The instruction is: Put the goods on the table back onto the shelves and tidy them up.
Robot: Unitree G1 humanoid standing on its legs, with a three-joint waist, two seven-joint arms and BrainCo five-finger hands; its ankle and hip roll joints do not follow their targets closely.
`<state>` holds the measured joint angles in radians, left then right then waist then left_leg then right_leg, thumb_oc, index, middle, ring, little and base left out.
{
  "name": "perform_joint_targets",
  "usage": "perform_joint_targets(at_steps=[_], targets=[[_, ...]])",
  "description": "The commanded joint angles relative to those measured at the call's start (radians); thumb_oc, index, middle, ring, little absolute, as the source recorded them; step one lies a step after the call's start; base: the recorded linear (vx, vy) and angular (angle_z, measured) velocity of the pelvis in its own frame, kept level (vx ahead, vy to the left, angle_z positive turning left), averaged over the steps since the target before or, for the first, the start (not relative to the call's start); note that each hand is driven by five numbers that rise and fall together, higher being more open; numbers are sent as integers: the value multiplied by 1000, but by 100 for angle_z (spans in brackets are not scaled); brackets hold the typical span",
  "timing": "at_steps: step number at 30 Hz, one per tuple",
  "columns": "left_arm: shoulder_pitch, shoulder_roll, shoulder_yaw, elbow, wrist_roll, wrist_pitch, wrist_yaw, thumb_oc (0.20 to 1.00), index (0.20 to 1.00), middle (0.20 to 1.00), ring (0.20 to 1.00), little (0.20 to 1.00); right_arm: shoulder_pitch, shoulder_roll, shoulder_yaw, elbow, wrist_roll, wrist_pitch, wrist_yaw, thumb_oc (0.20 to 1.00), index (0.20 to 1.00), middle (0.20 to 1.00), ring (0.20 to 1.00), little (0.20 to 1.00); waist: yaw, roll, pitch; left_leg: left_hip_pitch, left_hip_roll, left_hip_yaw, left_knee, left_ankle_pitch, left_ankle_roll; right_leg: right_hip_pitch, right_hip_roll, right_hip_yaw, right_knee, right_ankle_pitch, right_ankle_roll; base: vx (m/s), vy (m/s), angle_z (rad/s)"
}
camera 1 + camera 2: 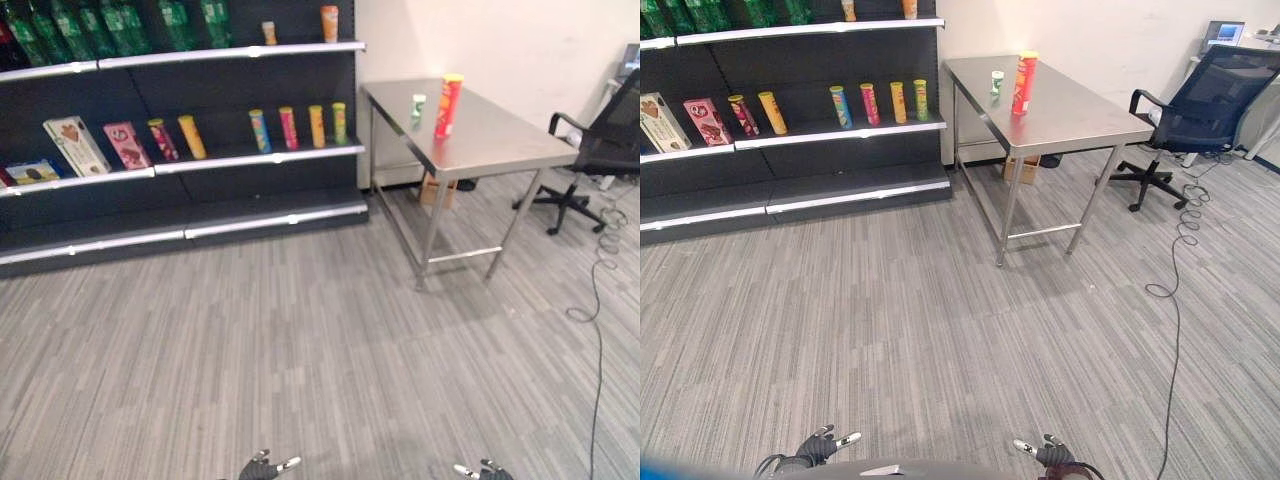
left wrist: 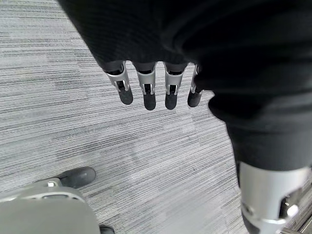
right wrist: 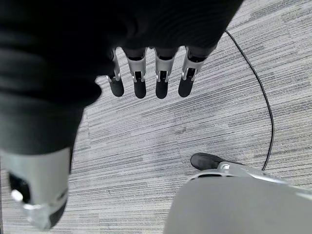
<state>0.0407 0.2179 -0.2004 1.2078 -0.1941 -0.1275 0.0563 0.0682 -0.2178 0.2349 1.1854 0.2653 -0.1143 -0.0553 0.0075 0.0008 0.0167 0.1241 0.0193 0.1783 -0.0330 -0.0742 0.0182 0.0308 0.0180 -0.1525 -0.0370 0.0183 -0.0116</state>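
A tall red-and-yellow canister [image 1: 448, 105] and a small green-and-white cup [image 1: 418, 106] stand on the steel table [image 1: 500, 140] at the right, far ahead. The dark shelves [image 1: 180, 110] to its left carry several coloured canisters [image 1: 297, 127], snack boxes [image 1: 76, 145] and green bottles [image 1: 110, 25]. My left hand [image 2: 151, 90] hangs low over the carpet with straight fingers and holds nothing. My right hand [image 3: 148, 78] hangs the same way, open and holding nothing. Both hands peek in at the lower edge of the eye views: left hand [image 1: 265, 467], right hand [image 1: 485, 470].
A blue-black office chair [image 1: 1185, 125] stands right of the table. A cardboard box [image 1: 437, 190] sits under the table by the wall. Grey striped carpet [image 1: 300, 340] stretches between me and the shelves.
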Motion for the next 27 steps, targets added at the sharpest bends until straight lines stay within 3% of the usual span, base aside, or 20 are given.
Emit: perform_joint_targets(at_steps=[1, 27], targets=[[-67, 15, 3, 43, -19, -35, -4, 1000, 1000, 1000, 1000, 1000, -51, -1, 26, 34, 2, -28, -5, 1000, 1000, 1000, 1000, 1000, 6, -42, -15, -48, 14, -2, -54, 85, -65, 49, -75, 29, -31, -18, 119, 0, 0, 0], [-52, 6, -14, 43, -26, -34, -35, 1000, 1000, 1000, 1000, 1000, -27, -16, 59, 30, -56, -25, 9, 1000, 1000, 1000, 1000, 1000, 4, -36, 2, -64, 25, -14, -54, 100, -73, 42, -64, 34, -44, -14, 112, -7, -6, 0]])
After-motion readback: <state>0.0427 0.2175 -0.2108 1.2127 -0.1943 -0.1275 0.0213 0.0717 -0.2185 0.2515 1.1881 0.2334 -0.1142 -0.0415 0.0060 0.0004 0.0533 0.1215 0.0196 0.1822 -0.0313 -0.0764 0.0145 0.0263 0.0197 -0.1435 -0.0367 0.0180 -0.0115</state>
